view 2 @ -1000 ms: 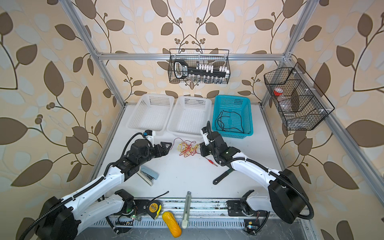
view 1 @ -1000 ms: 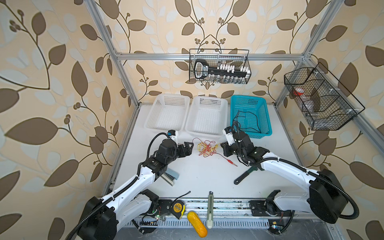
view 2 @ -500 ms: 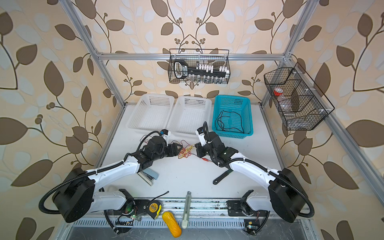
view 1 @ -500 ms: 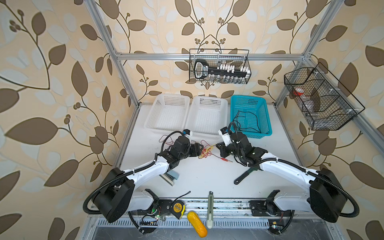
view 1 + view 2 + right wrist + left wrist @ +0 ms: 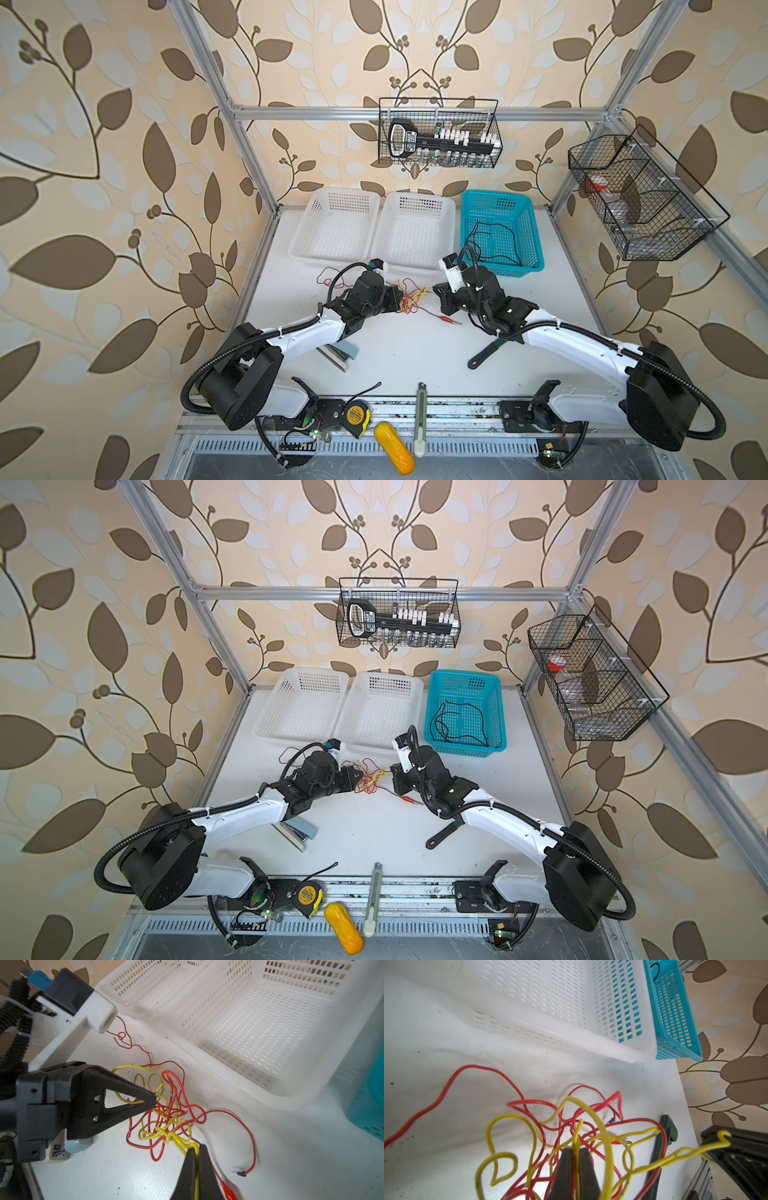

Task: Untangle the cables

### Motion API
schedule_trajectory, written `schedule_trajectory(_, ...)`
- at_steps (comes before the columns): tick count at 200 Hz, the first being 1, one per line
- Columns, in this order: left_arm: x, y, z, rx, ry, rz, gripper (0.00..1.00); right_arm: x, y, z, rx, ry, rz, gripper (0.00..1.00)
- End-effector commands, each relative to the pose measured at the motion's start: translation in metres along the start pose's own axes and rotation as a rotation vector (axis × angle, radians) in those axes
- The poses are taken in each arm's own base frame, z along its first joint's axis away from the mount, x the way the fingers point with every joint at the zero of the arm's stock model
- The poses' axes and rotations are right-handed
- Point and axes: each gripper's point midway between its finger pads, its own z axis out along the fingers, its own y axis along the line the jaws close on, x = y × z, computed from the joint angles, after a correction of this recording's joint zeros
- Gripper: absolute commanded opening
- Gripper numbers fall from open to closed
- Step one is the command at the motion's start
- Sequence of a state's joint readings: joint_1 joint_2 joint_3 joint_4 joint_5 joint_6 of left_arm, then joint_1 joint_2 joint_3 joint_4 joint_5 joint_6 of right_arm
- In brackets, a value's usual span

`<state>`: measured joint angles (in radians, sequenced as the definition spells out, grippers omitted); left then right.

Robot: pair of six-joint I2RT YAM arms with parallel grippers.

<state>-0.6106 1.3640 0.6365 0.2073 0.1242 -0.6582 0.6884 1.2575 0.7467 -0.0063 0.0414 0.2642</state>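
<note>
While the left fingers (image 5: 565, 1164) and right fingers (image 5: 190, 1167) each pinch a yellow strand (image 5: 577, 1132), the cables (image 5: 411, 300) sit knotted between them; advise drawing apart slowly, watching red loops (image 5: 180, 1093) for tightening.

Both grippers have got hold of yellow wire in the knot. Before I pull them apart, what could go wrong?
1. The left gripper and right gripper each pinch a yellow cable while red cables loop through the tangle; a straight pull may cinch it tighter.
2. The red alligator clip lies loose beside the right gripper and could snag or get dragged.
3. The whole bundle may slide toward the white basket close by.
</note>
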Motion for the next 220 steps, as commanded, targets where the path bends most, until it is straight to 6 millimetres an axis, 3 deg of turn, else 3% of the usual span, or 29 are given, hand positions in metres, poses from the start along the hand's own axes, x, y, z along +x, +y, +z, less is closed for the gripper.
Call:
schedule_trajectory(1, -0.005, 0.008, -0.005, -0.068, -0.026, 0.009, 0.00, -0.002, -0.030, -0.012, 0.160, -0.032, -0.007, 0.00)
schedule_trajectory(71, -0.005, 0.042, -0.026, -0.236, -0.079, 0.006, 0.00, 0.026, -0.117, -0.046, 0.377, 0.015, 0.154, 0.00)
schedule_trajectory(154, -0.013, 0.062, -0.048, -0.334, -0.125, -0.002, 0.00, 0.040, -0.160, -0.075, 0.567, 0.052, 0.189, 0.00)
schedule_trajectory(172, -0.013, 0.063, -0.052, -0.327, -0.131, 0.001, 0.00, 0.038, -0.158, -0.076, 0.560, 0.046, 0.188, 0.00)
schedule_trajectory(220, -0.011, 0.044, -0.045, -0.226, -0.104, 0.038, 0.00, 0.019, -0.112, -0.055, 0.301, -0.022, 0.152, 0.00)
